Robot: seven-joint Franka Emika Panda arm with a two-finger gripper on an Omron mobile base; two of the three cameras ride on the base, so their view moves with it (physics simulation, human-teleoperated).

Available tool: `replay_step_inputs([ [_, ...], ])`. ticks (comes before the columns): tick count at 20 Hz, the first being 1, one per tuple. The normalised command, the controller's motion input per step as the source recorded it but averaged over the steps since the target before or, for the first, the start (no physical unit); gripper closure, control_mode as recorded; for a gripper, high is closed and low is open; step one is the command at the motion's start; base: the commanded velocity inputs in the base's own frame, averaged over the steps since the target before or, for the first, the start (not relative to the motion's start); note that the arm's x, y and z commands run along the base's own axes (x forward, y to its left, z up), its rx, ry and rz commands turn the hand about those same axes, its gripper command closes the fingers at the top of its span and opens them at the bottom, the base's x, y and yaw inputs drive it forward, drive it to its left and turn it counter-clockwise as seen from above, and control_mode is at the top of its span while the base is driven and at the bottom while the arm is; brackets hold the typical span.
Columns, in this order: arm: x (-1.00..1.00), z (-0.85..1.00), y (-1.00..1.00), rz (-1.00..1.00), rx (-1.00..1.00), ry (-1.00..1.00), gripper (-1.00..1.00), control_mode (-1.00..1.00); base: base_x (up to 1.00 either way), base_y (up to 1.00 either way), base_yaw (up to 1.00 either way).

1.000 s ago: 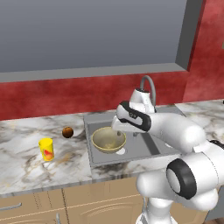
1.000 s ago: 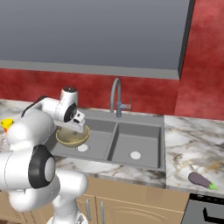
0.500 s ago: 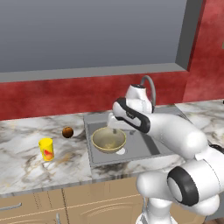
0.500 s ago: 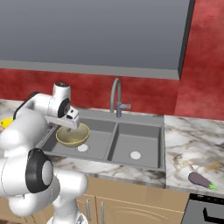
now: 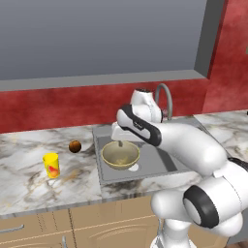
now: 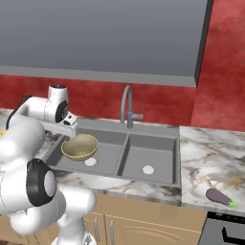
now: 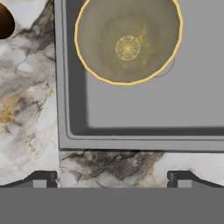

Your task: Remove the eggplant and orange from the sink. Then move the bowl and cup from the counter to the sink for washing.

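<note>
The tan-yellow bowl (image 5: 120, 156) (image 6: 80, 146) (image 7: 127, 41) sits upright in the left basin of the grey sink (image 5: 160, 167) (image 6: 127, 179) (image 7: 70, 96). My gripper (image 5: 119, 143) (image 6: 64, 133) (image 7: 111, 181) hangs above that basin's left side, open, with nothing between its fingertips (image 7: 41, 179). In the hand view the basin's rim and marble lie right under the tips, and the bowl is beyond them. The orange (image 5: 74, 146) (image 7: 5, 22) rests on the counter left of the sink. Further left stands the yellow cup (image 5: 51, 164). The eggplant (image 6: 221, 197) lies on the counter right of the sink.
A curved grey tap (image 5: 164, 99) (image 6: 127, 105) rises behind the sink's middle. A red wall runs behind the marble counter (image 5: 29, 189) and a grey recess is set into it higher up. A stove corner (image 6: 229, 234) sits at the far right.
The hand has drifted left, away from the tap side, and now hangs over the left part of the left basin. The jaws stayed open. The bowl, orange and cup have not moved.
</note>
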Motion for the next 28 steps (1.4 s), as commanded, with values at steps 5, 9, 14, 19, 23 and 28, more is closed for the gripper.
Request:
replay_step_inputs([
  [5, -0.01, 0.13, 0.29, 0.0, -0.06, 0.03, -1.0, -1.0, 0.0, 0.0, 0.0],
  [9, -0.03, 0.11, 0.3, 0.0, -0.04, 0.0, -1.0, -1.0, 0.0, 0.0, 0.0],
  [14, -0.03, 0.1, 0.31, 0.0, -0.03, 0.0, -1.0, -1.0, 0.0, 0.0, 0.0],
  [19, -0.05, 0.11, 0.31, 0.0, -0.02, 0.0, -1.0, -1.0, 0.0, 0.0, 0.0],
  [23, -0.03, 0.09, 0.32, 0.0, 0.0, 0.0, -1.0, -1.0, 0.0, 0.0, 0.0],
  [28, 0.0, 0.07, 0.33, 0.0, 0.0, 0.01, -1.0, -1.0, 0.0, 0.0, 0.0],
])
